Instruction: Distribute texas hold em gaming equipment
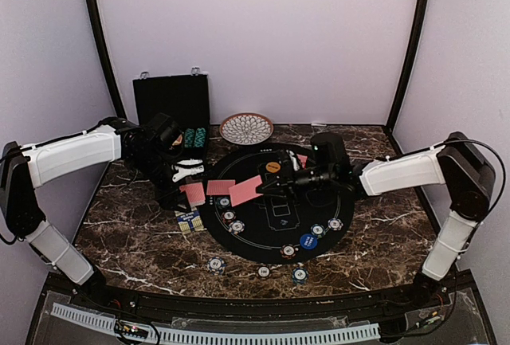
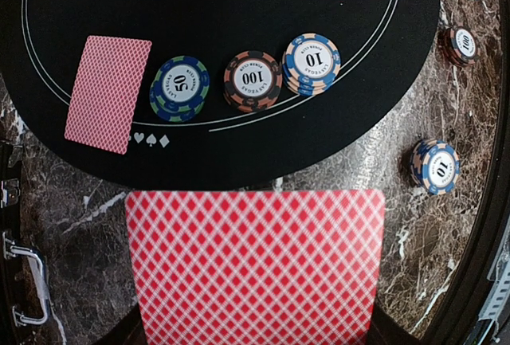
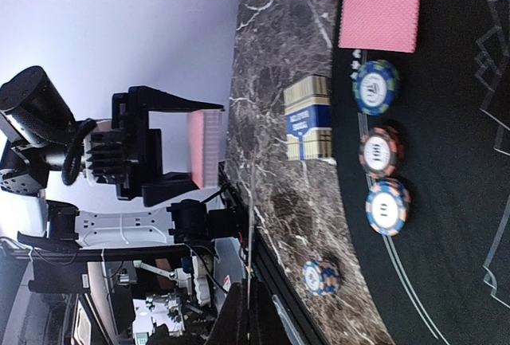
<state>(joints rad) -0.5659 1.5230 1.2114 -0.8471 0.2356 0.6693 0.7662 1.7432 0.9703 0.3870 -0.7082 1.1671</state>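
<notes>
Left end effector [image 3: 203,147] pinches red cards [image 2: 255,265]; side edge seen only from right wrist. Right end effector [image 1: 266,187] pinches single card [image 1: 243,191].

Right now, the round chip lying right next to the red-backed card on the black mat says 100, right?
No. The blue-and-green round chip beside the red-backed card on the black mat says 50, not 100. The left wrist view shows it.

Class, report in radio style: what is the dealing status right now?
Left gripper shut on card stack. Right gripper shut, pinching single card over mat. Chips nearby on mat; nothing blocking.
</notes>
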